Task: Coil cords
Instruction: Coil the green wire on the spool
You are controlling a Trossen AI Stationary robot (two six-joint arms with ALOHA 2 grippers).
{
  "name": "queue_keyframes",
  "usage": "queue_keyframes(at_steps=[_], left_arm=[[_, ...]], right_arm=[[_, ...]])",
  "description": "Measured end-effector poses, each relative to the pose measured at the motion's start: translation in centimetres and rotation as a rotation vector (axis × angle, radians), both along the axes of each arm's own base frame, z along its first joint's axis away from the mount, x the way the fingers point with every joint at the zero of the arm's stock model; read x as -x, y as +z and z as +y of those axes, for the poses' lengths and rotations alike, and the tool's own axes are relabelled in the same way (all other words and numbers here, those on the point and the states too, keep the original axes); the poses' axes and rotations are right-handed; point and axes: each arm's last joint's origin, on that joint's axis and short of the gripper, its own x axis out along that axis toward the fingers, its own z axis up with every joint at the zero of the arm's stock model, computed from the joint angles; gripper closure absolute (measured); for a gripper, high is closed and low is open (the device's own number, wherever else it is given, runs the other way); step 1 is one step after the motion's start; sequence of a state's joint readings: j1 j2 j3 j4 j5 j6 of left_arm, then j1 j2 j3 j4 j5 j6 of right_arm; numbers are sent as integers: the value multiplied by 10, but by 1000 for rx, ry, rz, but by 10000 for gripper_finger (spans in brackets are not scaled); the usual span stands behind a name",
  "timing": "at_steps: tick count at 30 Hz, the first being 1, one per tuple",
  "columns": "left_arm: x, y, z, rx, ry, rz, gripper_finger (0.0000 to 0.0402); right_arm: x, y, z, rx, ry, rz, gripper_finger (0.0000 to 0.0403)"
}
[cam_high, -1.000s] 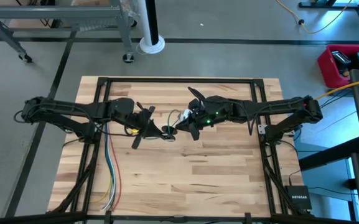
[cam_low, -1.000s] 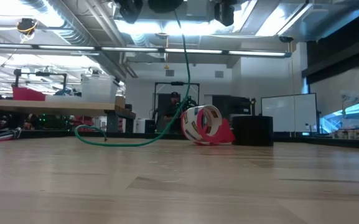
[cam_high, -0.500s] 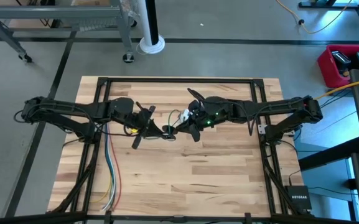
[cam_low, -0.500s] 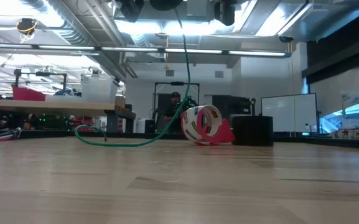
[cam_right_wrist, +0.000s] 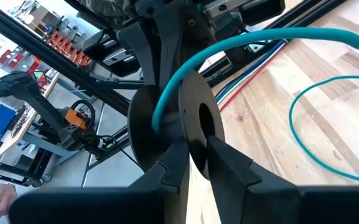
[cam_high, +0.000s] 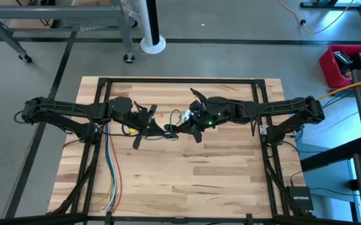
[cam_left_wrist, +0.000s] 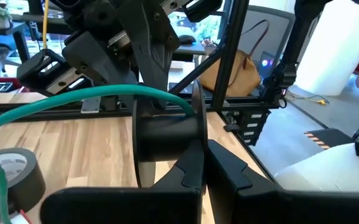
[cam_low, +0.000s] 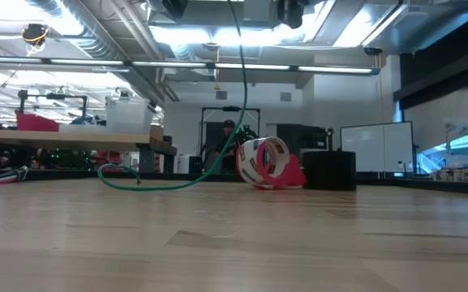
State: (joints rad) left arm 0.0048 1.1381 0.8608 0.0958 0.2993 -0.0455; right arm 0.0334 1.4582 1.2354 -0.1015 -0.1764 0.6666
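Above the middle of the table both grippers meet at a small black reel (cam_left_wrist: 167,134), two thin discs on a hub. The green cord (cam_left_wrist: 73,99) passes over the hub. From there the cord (cam_low: 238,89) hangs down, and its lower part (cam_right_wrist: 328,93) lies in a loose loop on the wood. My left gripper (cam_left_wrist: 207,165) is shut on one disc, and my right gripper (cam_right_wrist: 195,165) is part open around the other. In the high view the left gripper (cam_high: 166,131) and the right gripper (cam_high: 175,128) stand tip to tip. My left gripper pinches the rim of one disc (cam_left_wrist: 199,134) between its two fingers, coming nearly level from the table's left. The reel hangs clear of the table with its axis roughly level. My right gripper, still part open, has the rim of the other disc (cam_right_wrist: 198,127) between its two fingers, coming slightly downward from the table's right. The cord runs over the hub (cam_right_wrist: 167,99) just beyond the fingers.
A tape roll (cam_low: 264,162) lies on the wood under the grippers, grey in the left wrist view (cam_left_wrist: 11,171). Long green, yellow, red and white wires (cam_high: 111,169) run along the table's left side toward the near edge. Bare wood (cam_high: 193,175) lies toward the near edge.
My left gripper has tipped a little at the wrist. The dark reel at the top of the low view has moved up, nearly out of the picture. The cord's lower part has stayed on the table.
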Motion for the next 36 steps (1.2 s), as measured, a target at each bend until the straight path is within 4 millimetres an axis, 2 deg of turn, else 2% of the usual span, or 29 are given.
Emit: queue_keyframes(at_steps=[3,8,16,23,32,36], left_arm=[[0,-1,0,3,1,7,401],[0,0,0,8,2,1,401],[1,1,0,78,23,18,378],[13,13,6,68,68,-34,361],[28,28,15,30,122,-118,366],[28,28,19,-27,166,-127,367]], right_arm=[[0,0,0,18,6,-3,349],[0,0,0,32,3,-2,393],[1,-3,0,22,-4,27,398],[1,-3,0,19,-1,32,400],[1,-4,0,21,0,34,401],[1,-4,0,14,24,34,402]])
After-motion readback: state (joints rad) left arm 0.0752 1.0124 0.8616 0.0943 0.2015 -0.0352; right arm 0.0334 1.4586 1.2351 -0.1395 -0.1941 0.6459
